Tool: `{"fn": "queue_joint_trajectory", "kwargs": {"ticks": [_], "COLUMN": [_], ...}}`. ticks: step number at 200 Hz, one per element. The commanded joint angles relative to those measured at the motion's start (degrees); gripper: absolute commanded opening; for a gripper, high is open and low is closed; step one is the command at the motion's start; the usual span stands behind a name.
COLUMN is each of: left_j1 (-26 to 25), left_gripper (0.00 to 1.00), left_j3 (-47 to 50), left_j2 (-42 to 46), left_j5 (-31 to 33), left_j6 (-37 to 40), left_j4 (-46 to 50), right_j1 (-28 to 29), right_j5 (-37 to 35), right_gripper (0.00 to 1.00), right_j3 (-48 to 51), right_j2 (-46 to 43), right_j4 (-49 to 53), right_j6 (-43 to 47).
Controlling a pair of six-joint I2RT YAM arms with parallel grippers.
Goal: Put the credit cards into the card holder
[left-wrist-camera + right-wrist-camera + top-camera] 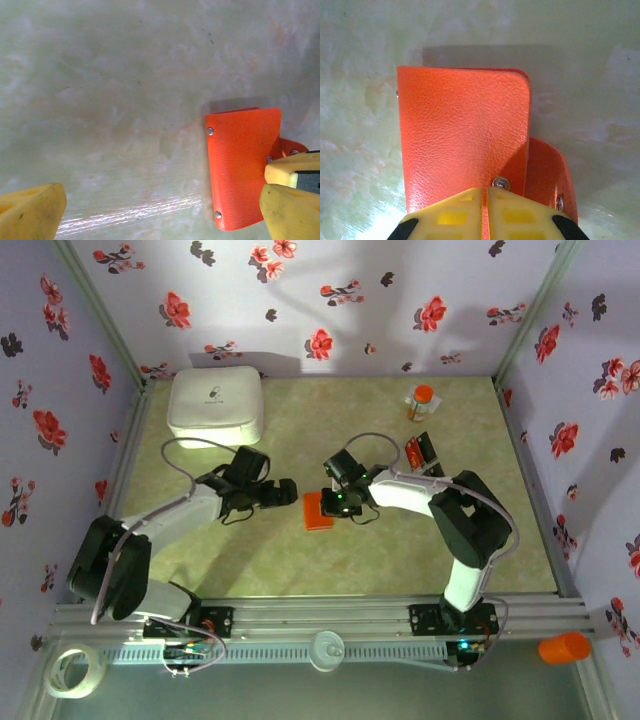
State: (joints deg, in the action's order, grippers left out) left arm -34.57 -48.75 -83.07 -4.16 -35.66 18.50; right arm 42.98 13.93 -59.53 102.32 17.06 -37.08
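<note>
Well, our right gripper (pixel 485 195) was clamped on one edge of the card holder (pixel 462 135), which lay on the table (pixel 400 560) between our arms, and our left gripper (pixel 160 212) hung beside it, jaws wide apart. We judged the cover wanted opening slowly, the left pinning the lower leaf, before we fetched the credit cards (pixel 421 452) lying off to the right

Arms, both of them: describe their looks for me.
The left arm and right arm each have white links between bulky black joints. A thin grey cable loops along each. The jaws are yellow blocks; the right pair has square recesses.
</note>
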Motion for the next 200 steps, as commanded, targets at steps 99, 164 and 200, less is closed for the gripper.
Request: {"fn": "queue_joint_trajectory", "kwargs": {"ticks": [99, 164, 200], "left_j1": [-5.7, -6.4, -6.7], "left_gripper": [1.00, 1.00, 1.00], "left_j3": [-6.1, -5.2, -5.1], "left_j2": [-11.3, -13.9, -14.7], "left_j5": [2.7, 3.2, 4.3], "left_j6": [3.6, 3.6, 4.3], "left_j4": [0.5, -0.2, 0.3], "right_j1": [-0.5, -0.4, -0.5], "right_j5": [0.5, 0.7, 1.2], "right_gripper": [0.11, 0.11, 0.11], "right_j3": [2.9, 3.5, 3.5], "right_j2": [-1.4, -1.6, -1.9], "right_j4": [-2.3, -3.2, -3.2], "right_j6": [-2.1, -2.5, -2.6]}}
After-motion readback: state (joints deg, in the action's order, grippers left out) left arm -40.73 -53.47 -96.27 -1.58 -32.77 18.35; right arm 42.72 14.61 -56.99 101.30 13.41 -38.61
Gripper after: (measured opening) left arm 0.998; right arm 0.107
